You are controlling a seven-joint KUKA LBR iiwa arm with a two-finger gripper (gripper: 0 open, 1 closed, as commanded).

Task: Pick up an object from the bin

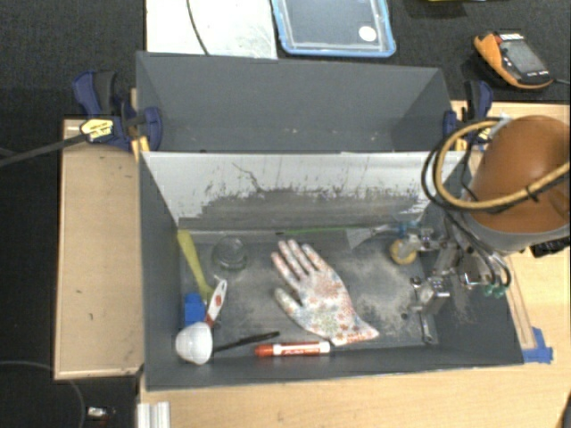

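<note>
Camera view, from the left: along the left wall of the bin [268, 190], a yellow strip [191, 261], running back to front, slightly tilted. Just beside its near end, a blue piece [192, 308]. Touching that on the front side, a white ball [194, 344] in the front-left corner. Beside the blue piece, a white-and-red brush [217, 300], slanted. Behind the brush, a clear cup [230, 255], apart from the others. Along the front wall, a thin black stick [246, 339] pointing out from the ball, then a red marker [293, 349], flat, near the stick's tip. On the mid-floor, a patterned glove [317, 297], flat, finger end toward the back-left, cuff near the marker's right end. Right of the glove, bare scuffed floor. Toward the back-right, a small yellowish round thing [401, 251]. Low over the bare floor near the right wall, the gripper [426, 315]. Nearest to it: the glove's cuff on the left, apart, and the round thing behind. Claw open or closed: cannot tell. Above it on the wrist, an orange cover [522, 172] and looped cables [444, 181].
</note>
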